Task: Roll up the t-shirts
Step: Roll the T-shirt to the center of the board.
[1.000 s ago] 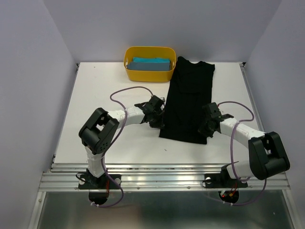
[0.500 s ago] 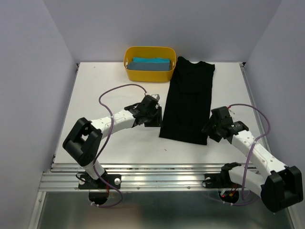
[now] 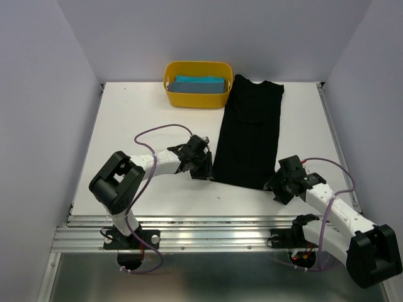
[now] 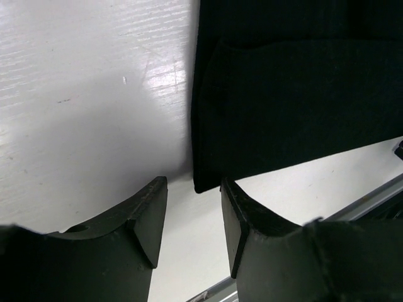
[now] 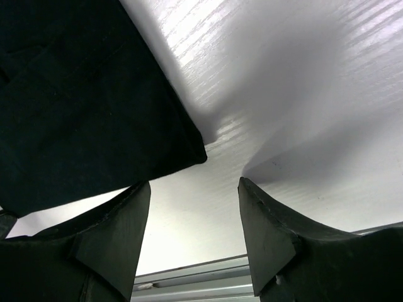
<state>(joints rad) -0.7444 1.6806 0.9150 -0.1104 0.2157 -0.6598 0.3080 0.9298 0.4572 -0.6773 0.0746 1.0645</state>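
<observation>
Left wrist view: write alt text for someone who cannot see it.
The near corner of a folded black t-shirt lies flat on a white table, just ahead of the gap between the two dark fingers of the left tool. The tool is open and holds nothing.

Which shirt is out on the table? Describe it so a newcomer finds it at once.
Start at the white table and find the yellow tub at its far edge. Just right of the tub, a black t-shirt lies flat, folded into a long strip running toward the near edge. The two other shirts, one teal and one grey-blue, sit folded inside the tub.
</observation>
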